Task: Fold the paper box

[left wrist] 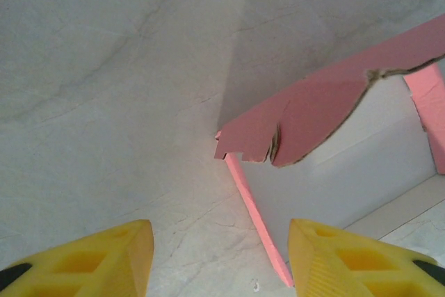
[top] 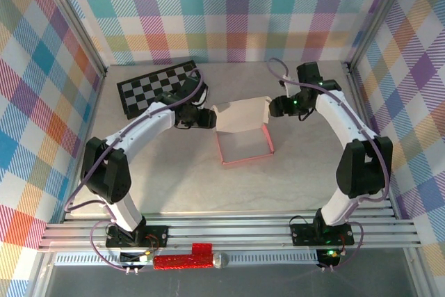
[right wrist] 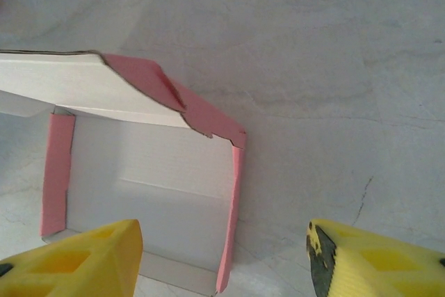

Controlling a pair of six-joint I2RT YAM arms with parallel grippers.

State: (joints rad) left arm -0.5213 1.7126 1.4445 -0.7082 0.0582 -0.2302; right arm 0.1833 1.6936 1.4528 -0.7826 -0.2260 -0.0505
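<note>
Between left pincer (top: 206, 119) and right pincer (top: 273, 107), both part-open and empty: paper box (top: 243, 137), judged light, floppy card; pinch upright flap's ends.

Front: table (top: 208, 193) bare btwn arm bases & paper box (top: 243, 145), free pass.
Back: box's upright flap blocks low reach.
L side: left gripper (top: 211, 119) just beside box; checkerboard (top: 158, 87) behind.
R side: right gripper (top: 271, 107) near flap corner; bare table beyond.
</note>
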